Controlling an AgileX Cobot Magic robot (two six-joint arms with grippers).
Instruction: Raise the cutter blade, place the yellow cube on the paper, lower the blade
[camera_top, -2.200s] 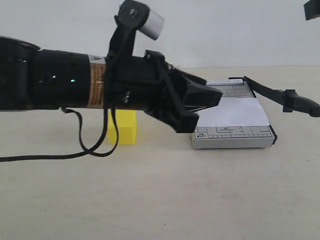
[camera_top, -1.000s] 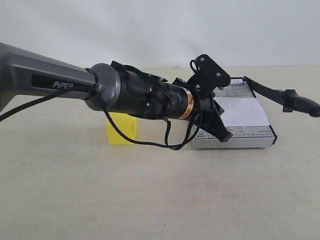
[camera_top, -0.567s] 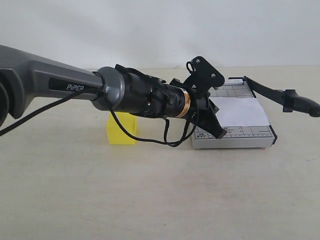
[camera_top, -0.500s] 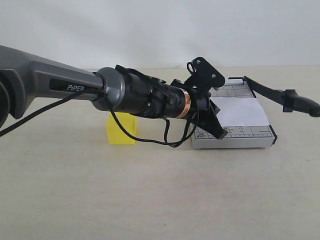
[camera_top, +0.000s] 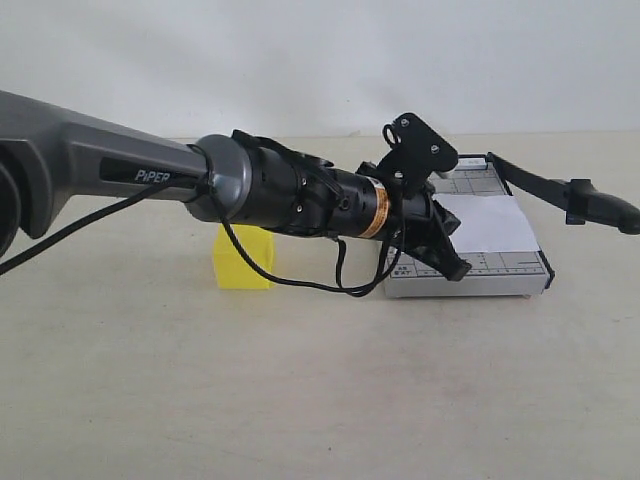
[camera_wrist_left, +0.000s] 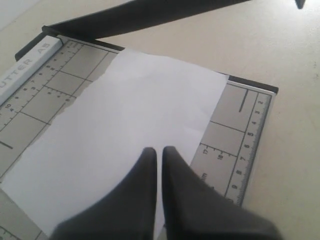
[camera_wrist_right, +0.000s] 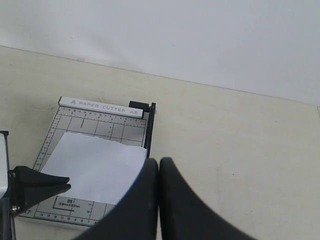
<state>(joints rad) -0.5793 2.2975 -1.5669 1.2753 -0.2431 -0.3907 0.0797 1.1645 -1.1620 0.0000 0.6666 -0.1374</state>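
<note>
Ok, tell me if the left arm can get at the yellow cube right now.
Probably, but not directly: the left tool is shut, over the paper, beyond the yellow cube; nothing crowds it.

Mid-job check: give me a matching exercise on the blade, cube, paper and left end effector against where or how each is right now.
1 cutter blade
2 yellow cube
3 paper
4 left end effector

A flat on the trimmer board
B shut, over the paper
C raised off the board
D on the table beside the trimmer

Pairs: 1-C, 2-D, 3-A, 4-B
</note>
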